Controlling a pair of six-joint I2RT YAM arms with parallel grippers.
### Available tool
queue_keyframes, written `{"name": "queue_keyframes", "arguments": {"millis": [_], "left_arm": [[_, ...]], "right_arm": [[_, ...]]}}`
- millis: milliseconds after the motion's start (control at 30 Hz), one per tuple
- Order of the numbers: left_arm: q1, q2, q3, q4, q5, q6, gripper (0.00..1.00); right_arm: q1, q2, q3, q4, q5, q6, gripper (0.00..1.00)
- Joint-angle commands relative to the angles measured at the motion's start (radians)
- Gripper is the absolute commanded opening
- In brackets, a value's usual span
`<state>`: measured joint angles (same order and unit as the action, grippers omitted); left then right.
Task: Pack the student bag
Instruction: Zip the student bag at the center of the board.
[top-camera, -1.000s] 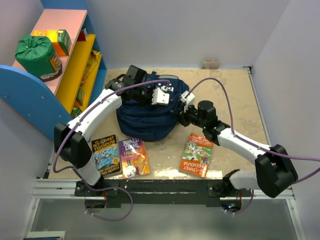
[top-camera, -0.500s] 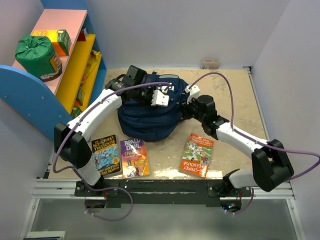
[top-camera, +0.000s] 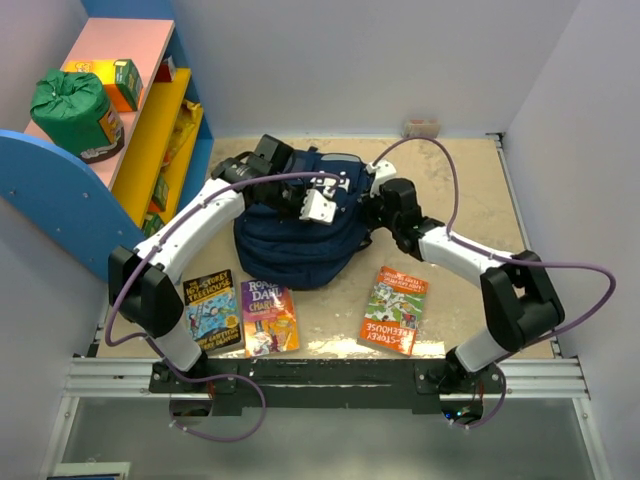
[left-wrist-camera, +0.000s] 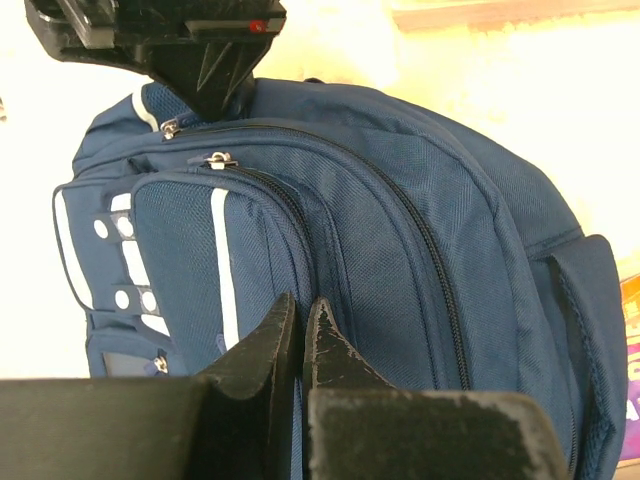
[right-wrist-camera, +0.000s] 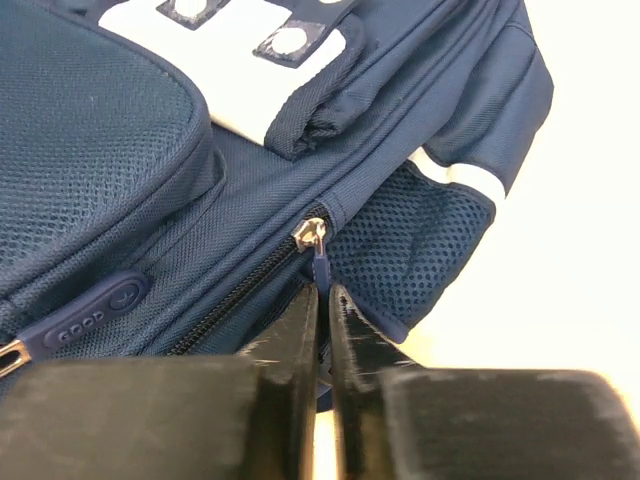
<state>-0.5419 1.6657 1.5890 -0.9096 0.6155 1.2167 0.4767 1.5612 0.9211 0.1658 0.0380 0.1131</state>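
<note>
Nearest the arm bases, three paperbacks lie flat on the table (top-camera: 470, 190). The left book (top-camera: 212, 310) and the right book (top-camera: 394, 309) both read "STOREY TREEHOUSE", but the number before those words is too small to read. The middle book (top-camera: 267, 316) reads "ROALD DAHL" and its title line is unclear.

Behind them, mid-table, the student bag (top-camera: 290, 250) lies with both arms reaching onto it.

The left pincer (left-wrist-camera: 302, 305) is clenched, with its tips pressed to the navy fabric beside the front pocket's white stripe (left-wrist-camera: 225, 260). Whether any cloth is nipped between them cannot be told. The right pincer (right-wrist-camera: 322, 295) is clenched on the zip pull (right-wrist-camera: 319, 262), a thin blue tab that hangs from the metal slider (right-wrist-camera: 309, 233) and runs into the gap between the fingers. That zip ends just beside a mesh side pocket (right-wrist-camera: 420, 230).

The white patches (right-wrist-camera: 250, 70) bear round dots but no readable words. A small rubber tag (right-wrist-camera: 95, 312) reads "GOOD". The bag's far end is hidden under the arms in the top view.

Farther left stands a coloured shelf (top-camera: 150, 130) holding a green sack (top-camera: 70, 105) and a yellow-green carton (top-camera: 118, 82) with unreadable print. A small object (top-camera: 421, 127) at the far wall is indistinct.
</note>
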Motion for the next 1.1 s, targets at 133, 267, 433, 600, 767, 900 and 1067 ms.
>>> {"name": "queue_keyframes", "arguments": {"millis": [133,267,433,600,767,900,1067], "left_arm": [[-0.004,-0.052,0.094,0.235,0.012,-0.230,0.00],[0.008,-0.024,0.190,0.226,0.024,-0.270,0.00],[0.008,-0.029,0.210,0.244,-0.034,-0.293,0.00],[0.008,-0.058,0.180,0.267,-0.045,-0.324,0.00],[0.008,-0.060,0.192,0.273,-0.051,-0.341,0.00],[0.010,-0.054,0.238,0.246,-0.027,-0.355,0.00],[0.010,-0.063,0.261,0.207,-0.002,-0.349,0.00]], "right_arm": [[-0.012,-0.191,-0.079,0.132,0.109,0.117,0.57],[-0.027,-0.237,-0.119,0.051,0.148,0.226,0.73],[-0.043,-0.256,-0.139,-0.037,0.244,0.283,0.77],[-0.055,-0.314,-0.205,-0.037,0.307,0.326,0.74],[-0.055,-0.311,-0.228,-0.028,0.255,0.309,0.72],[-0.055,-0.276,-0.223,-0.022,0.229,0.313,0.66],[-0.053,-0.230,-0.235,0.030,0.218,0.326,0.63]]}}
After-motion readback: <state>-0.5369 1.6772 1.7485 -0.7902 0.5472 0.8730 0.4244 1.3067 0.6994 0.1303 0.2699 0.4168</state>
